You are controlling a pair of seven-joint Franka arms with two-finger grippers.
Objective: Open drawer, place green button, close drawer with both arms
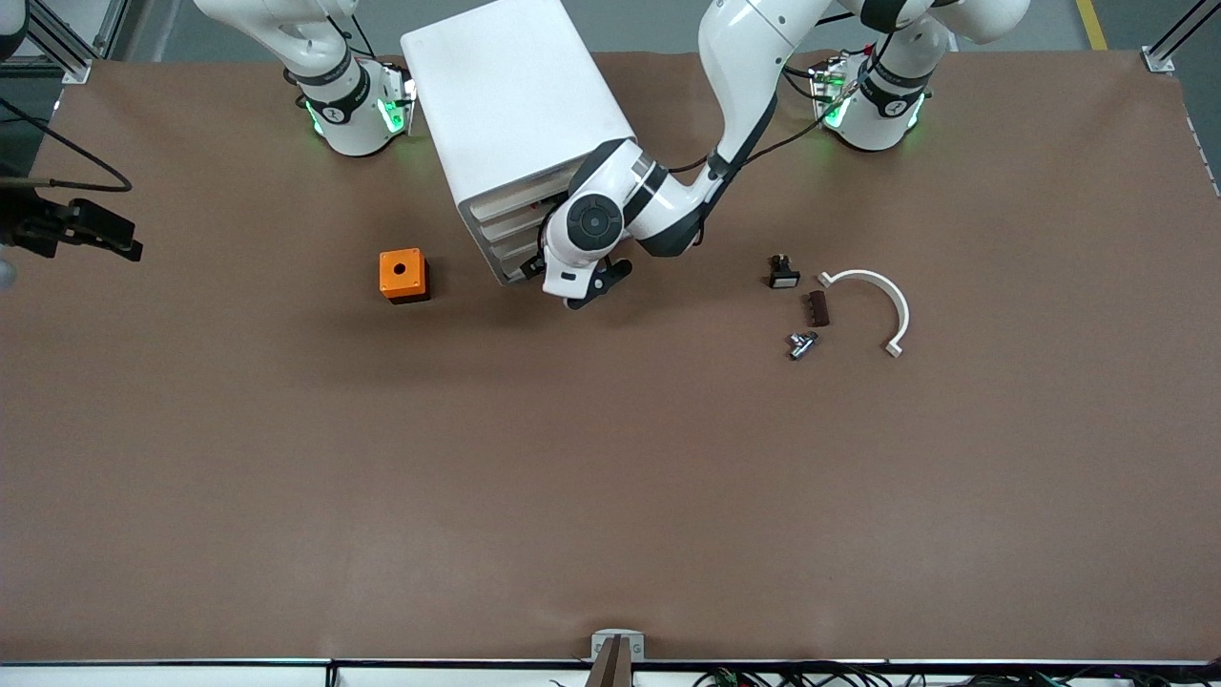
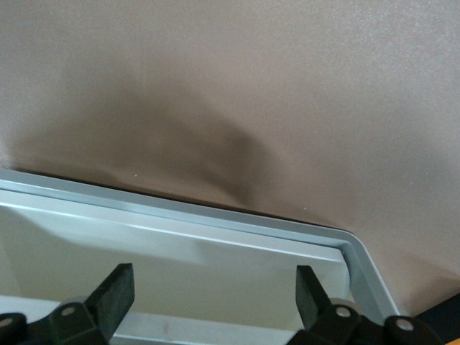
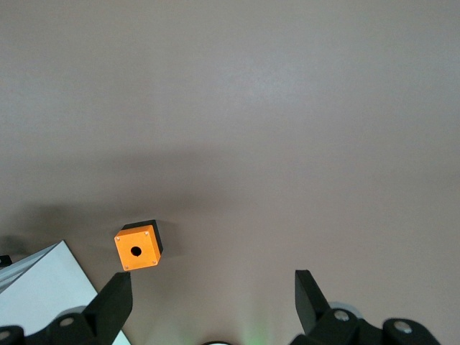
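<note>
The brown table fills the scene, with the white box cabinet standing near the robots' bases, its stack of drawer fronts facing the front camera. The left arm reaches down across the cabinet's front, wrist bent low at the bottom drawer. From the left wrist view, the left gripper is spread wide with nothing between its black pads, hanging right at the cabinet's pale rim and the closed bottom drawer's front.

The right arm waits up high; its gripper is also wide open and empty, looking down over the orange cube with a round hole, which sits on the table beside the cabinet toward the right arm's end.

Toward the left arm's end lies a white curved bracket. Just beside it are a small brown block, the small black switch, and, nearest the front camera, the button lying on its side, well apart from the drawer.
</note>
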